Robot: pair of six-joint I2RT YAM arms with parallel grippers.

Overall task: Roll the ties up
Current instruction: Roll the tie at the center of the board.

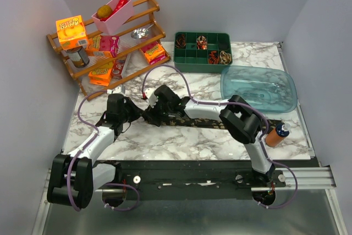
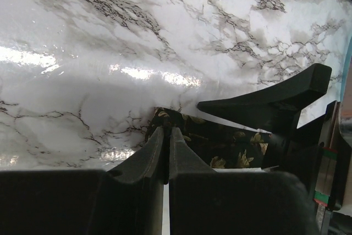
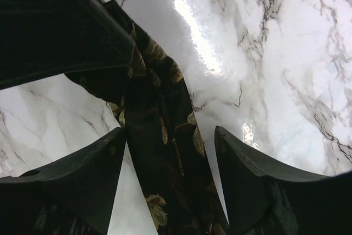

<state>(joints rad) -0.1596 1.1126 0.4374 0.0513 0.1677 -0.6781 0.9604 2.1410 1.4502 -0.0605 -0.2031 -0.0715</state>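
Top, tie [image 1: 198,123]: was laid flat on the table [image 1: 165,144], stretched left to right in front of both arms.
Top, left gripper [image 1: 136,115]: was lowered onto the tie; its finger spread could not be told from above.
Top, right gripper [image 1: 155,115]: was lowered just beside the left one, over the same tie.
Top, tray [image 1: 179,59]: was set at the far edge, with coils [image 1: 219,57] kept in some of its compartments.
Top, lid [image 1: 258,87]: was placed just right of the tray.
Top, rack [image 1: 82,72]: was stood at the far left, loaded with boxes.
Left wrist, left gripper [image 2: 166,131]: the fingers were drawn nearly together, the tips closed on one end of the tie [image 2: 220,138].
Left wrist, tie: was spread on the table [image 2: 110,37], extended rightward from the tips.
Left wrist, right gripper [image 2: 264,105]: one finger was seen over the tie, near the left tips.
Right wrist, right gripper [image 3: 169,133]: the fingers were spread wide, with nothing clamped.
Right wrist, tie [image 3: 159,108]: was laid on the table [image 3: 275,53], passed between the two fingers, closer to the left-hand one.
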